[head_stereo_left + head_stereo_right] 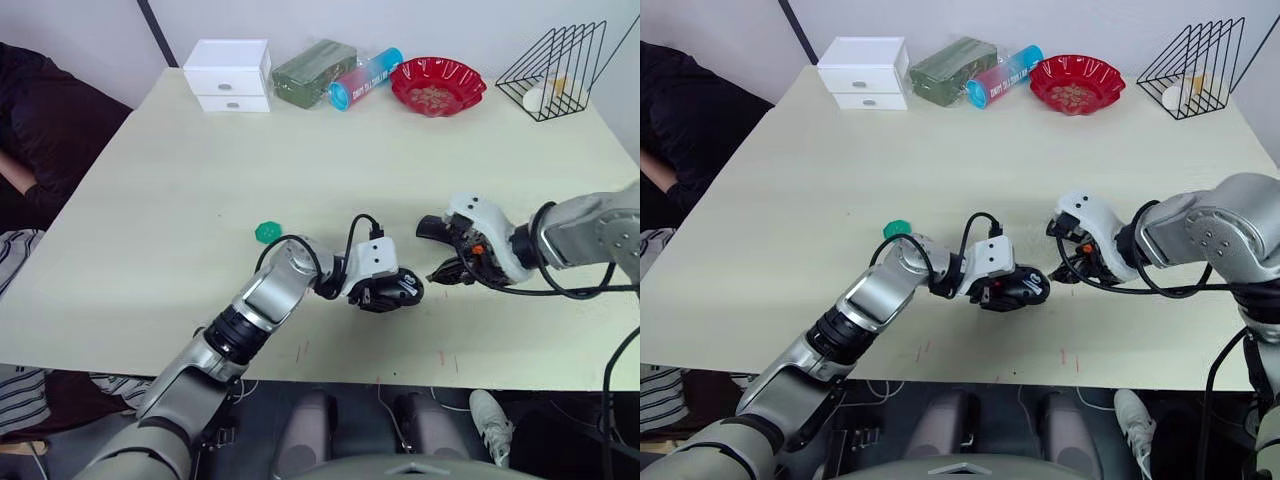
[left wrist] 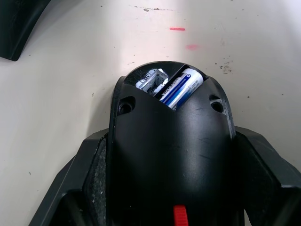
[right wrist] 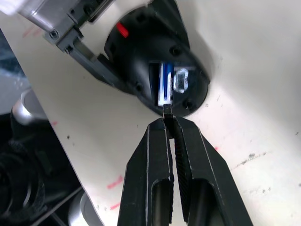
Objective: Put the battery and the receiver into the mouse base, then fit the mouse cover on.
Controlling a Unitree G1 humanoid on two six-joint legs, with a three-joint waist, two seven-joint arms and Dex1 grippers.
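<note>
Black mouse base (image 2: 171,155) is held by the left end effector (image 1: 385,290), battery (image 2: 181,88) inside; the right end effector (image 3: 169,123) is shut with nothing visible in it.

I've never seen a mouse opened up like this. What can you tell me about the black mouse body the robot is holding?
The mouse base is a black, matte, plastic-looking oval shell with small screw holes and a red patch near one end. Its open compartment holds the white-and-blue battery, lying lengthwise, beside a clear, metallic part. It rests on the pale table near the front edge, gripped at its sides by the left claw. The right claw, fingers shut on nothing visible, is held above the table near the mouse base. No cover is on it.
</note>
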